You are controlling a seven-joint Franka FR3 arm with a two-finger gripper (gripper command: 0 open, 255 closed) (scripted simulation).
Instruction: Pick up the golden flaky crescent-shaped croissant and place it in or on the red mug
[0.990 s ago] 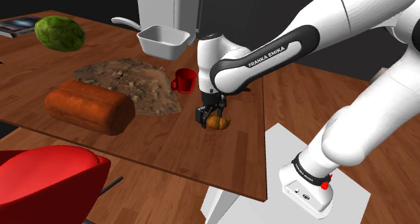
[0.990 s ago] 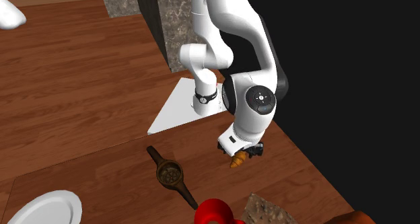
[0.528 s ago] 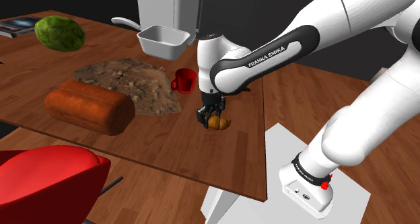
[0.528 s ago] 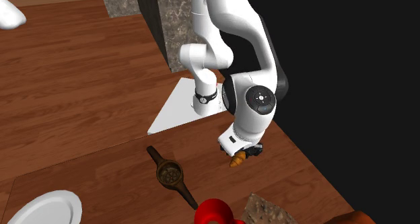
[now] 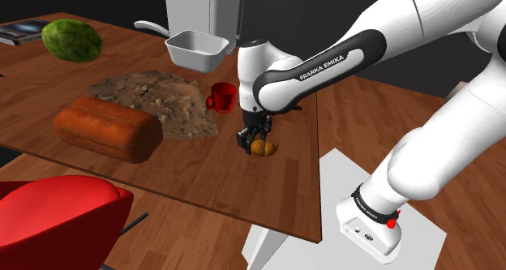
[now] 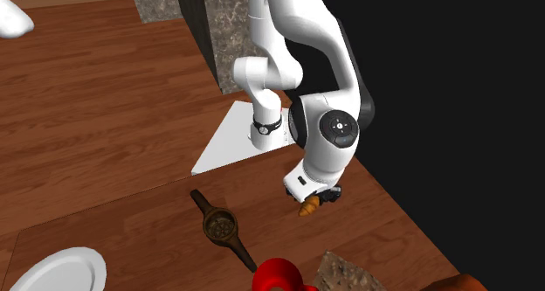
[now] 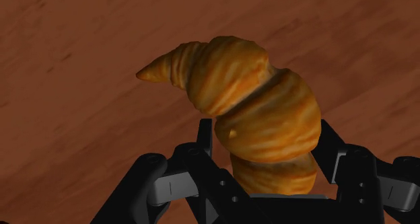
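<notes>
Low over table (image 5: 207,159), gripper (image 5: 257,141) pinches croissant (image 5: 263,149); grasp appears done, lift in hand. Next: carry toward mug (image 5: 222,96), centre over its mouth, then release.

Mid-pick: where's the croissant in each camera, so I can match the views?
Shoulder view: croissant near centre, in the gripper, below and right of the red mug.
Second exterior view: croissant right of centre, above the red mug at the bottom edge.
Wrist view: croissant clasped between the black fingers, over the wooden table.
Shared landmark: the gripper holding it.
</notes>
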